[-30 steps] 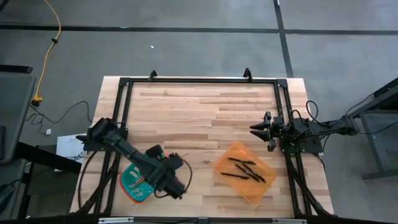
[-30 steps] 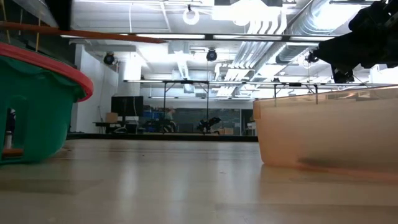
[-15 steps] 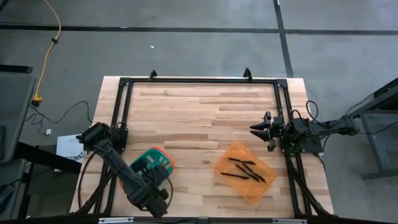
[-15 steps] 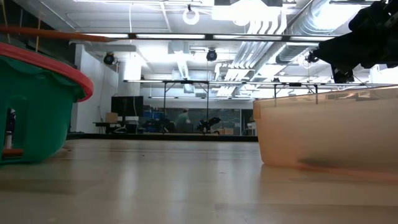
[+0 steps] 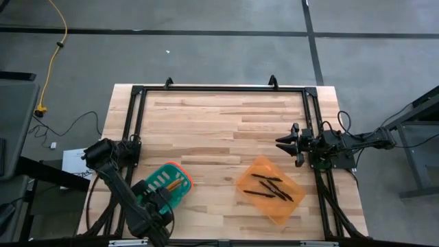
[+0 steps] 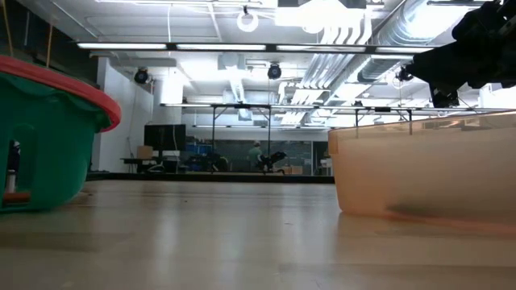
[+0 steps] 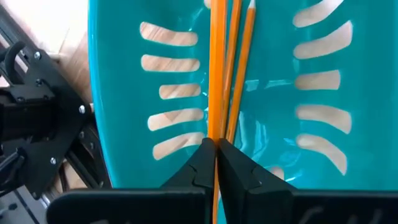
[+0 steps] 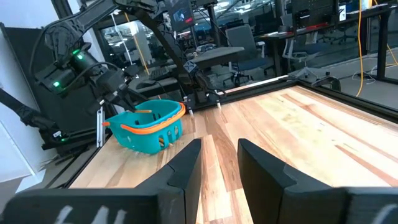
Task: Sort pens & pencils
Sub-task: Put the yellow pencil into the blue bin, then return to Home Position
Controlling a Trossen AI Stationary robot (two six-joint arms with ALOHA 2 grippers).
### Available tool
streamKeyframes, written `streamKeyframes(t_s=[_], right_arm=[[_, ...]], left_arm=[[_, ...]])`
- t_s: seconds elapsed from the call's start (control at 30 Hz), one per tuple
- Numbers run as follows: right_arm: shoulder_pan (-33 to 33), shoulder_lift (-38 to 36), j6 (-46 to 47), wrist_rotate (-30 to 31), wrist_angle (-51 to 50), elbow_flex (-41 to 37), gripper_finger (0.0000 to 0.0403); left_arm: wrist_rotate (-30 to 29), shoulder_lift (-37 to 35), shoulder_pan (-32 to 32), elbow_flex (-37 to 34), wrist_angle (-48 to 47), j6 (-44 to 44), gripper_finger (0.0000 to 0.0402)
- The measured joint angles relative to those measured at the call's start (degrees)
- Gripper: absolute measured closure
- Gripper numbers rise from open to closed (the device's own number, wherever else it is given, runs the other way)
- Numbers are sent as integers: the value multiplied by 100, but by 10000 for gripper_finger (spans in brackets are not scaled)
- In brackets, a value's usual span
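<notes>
Left gripper (image 7: 216,154) pinched shut on a pencil (image 7: 216,68), over the teal basket (image 5: 167,182) at the table's (image 5: 219,130) near left. Two more pencils (image 7: 239,62) just beside it, lying in the basket. Right gripper (image 5: 281,142) parked at the right edge — fingers (image 8: 186,168) apart, holding nothing. Pens (image 5: 267,186) gathered in the orange bin (image 5: 271,191), well apart from the basket.

A pale butcher-block table (image 5: 219,127) is seen, framed by black rails. 2 containers are set directly on it near the front edge: a teal basket (image 5: 167,182) with an orange rim at the left, and an orange translucent bin (image 5: 270,189) at the right, well apart.
</notes>
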Motion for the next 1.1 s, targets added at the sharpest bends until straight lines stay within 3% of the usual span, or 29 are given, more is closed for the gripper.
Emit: streamKeyframes(t_s=[0.63, 1.1], right_arm=[[-2, -1, -2, 0, 0, 0, 306], [-2, -2, 0, -1, 0, 0, 306]], left_arm=[[-43, 0, 124, -275, 52, -115, 397], [-133, 0, 276, -275, 204, 142, 322]])
